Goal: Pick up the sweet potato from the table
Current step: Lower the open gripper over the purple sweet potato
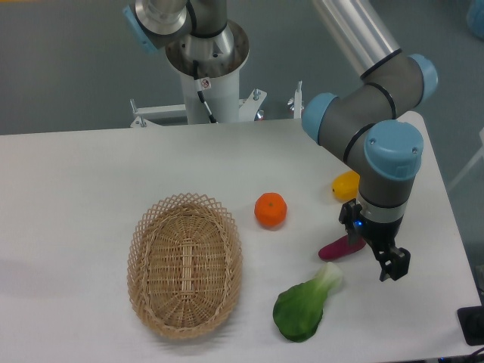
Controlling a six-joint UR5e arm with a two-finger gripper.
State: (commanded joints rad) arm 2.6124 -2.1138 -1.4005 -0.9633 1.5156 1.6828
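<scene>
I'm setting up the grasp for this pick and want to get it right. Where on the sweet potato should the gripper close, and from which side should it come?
Grip the sweet potato across its thicker middle, coming straight down from above. It lies flat on the table, pointing up-right, so the fingers should close across its narrow width; the tapered ends would likely slip. The gripper partly hides its right end, and the leafy green lies close below.

On the counter I count 1 sweet potato right beside the gripper, 1 orange, 1 yellow fruit behind the gripper's arm, 1 leafy green vegetable, and 1 wicker basket farthest away.
</scene>
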